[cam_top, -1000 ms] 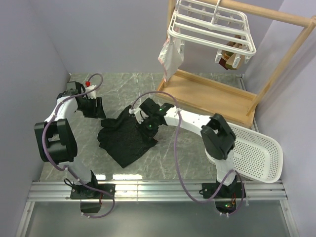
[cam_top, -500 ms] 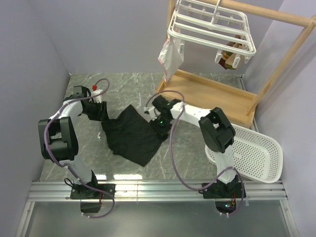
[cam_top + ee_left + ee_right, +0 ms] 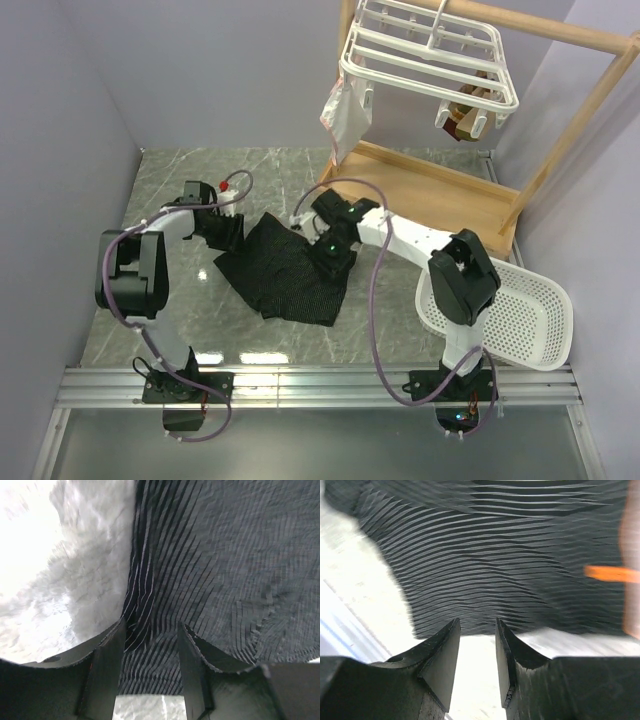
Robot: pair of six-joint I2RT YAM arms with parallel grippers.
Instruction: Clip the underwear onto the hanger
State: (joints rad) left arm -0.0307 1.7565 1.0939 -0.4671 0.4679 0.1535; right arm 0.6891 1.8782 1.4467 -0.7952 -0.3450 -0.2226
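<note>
The black underwear [image 3: 290, 278] lies spread flat on the marble table between my two arms. My left gripper [image 3: 230, 232] is at its left corner. In the left wrist view its jaws [image 3: 152, 626] stand open astride the ribbed fabric [image 3: 225, 570], which runs between the fingers unpinched. My right gripper [image 3: 335, 262] is low at the cloth's right edge. In the right wrist view it [image 3: 477, 621] is open with bare table between the fingers. The fabric [image 3: 495, 555] lies just past the tips. The white hanger [image 3: 430, 60] hangs at the upper right.
A wooden frame [image 3: 590, 95] with a tray base [image 3: 430, 195] carries the hanger. A whitish pouch [image 3: 345, 115] and a small brown item [image 3: 462, 115] dangle from the hanger's clips. A white perforated basket [image 3: 515, 310] sits at the right. Grey walls close in left and right.
Both arms moved right, and the underwear slid right with them and spread out flatter. The right jaws have opened a little and stand clear of the cloth.
</note>
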